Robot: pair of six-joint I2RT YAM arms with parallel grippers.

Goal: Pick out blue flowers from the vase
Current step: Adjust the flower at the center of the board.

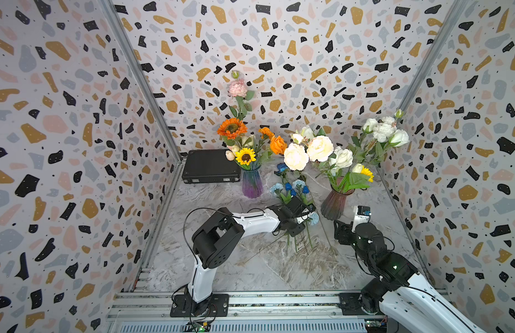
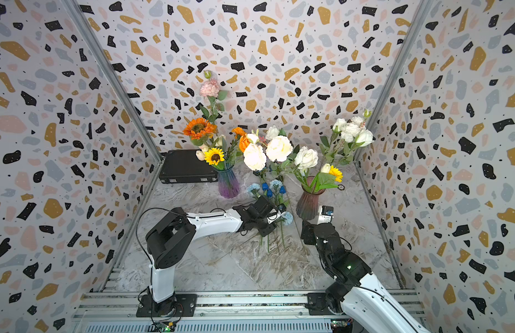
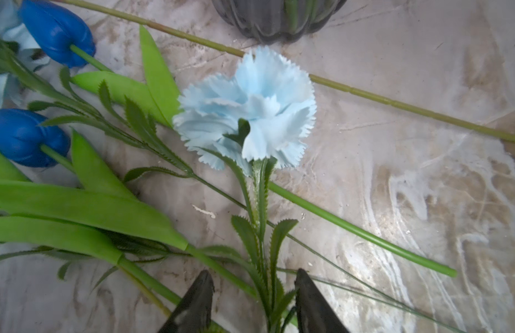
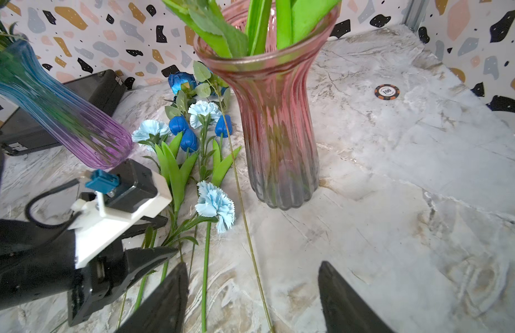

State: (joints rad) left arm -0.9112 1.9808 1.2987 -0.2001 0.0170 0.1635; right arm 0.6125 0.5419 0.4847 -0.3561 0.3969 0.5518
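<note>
The blue flowers (image 1: 290, 187) lie in a loose bundle on the marble table (image 1: 250, 268), between the purple vase (image 1: 252, 184) and the pink vase (image 1: 334, 206), heads toward the back wall and stems toward the robot; this looks like the pile for picked stems. No blue shows in either vase. A pale blue carnation (image 3: 247, 109) lies at the near edge of the bundle, just beside the pink vase's foot but apart from it, with the blue tulip buds (image 3: 55, 31) farther in. The left gripper (image 3: 254, 288) sits low over this carnation's leafy stem, its jaws partly apart and straddling the stem with a gap on each side, so nothing is pinched. Whether it is letting go or taking hold cannot be told. The left arm rises from the front rail, its forearm level and reaching across to the bundle. The right gripper (image 4: 253, 276) hangs empty and wide apart, aimed at the pink vase's base, its arm folded back.
</note>
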